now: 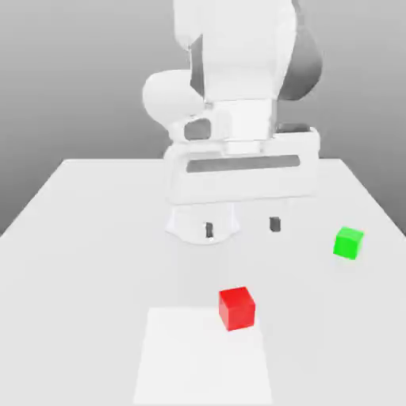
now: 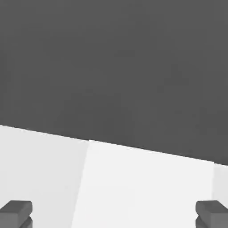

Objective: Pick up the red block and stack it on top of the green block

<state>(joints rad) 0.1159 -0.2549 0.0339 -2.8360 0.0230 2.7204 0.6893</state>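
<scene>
The red block (image 1: 237, 308) sits on the white table near the front, at the far edge of a paler square patch (image 1: 202, 361). The green block (image 1: 348, 242) rests further back toward the exterior view's right. My gripper (image 1: 241, 227) hangs above the table behind the red block, with its two dark fingertips (image 1: 274, 224) spread wide apart and nothing between them. In the hand view both fingertips (image 2: 17, 212) stand far apart over the table surface, and the gripper (image 2: 114, 213) holds nothing.
The arm's white base (image 1: 202, 222) stands at the back middle of the table (image 1: 71, 262). In the hand view the paler patch (image 2: 147, 187) and the table's edge against a dark background are seen.
</scene>
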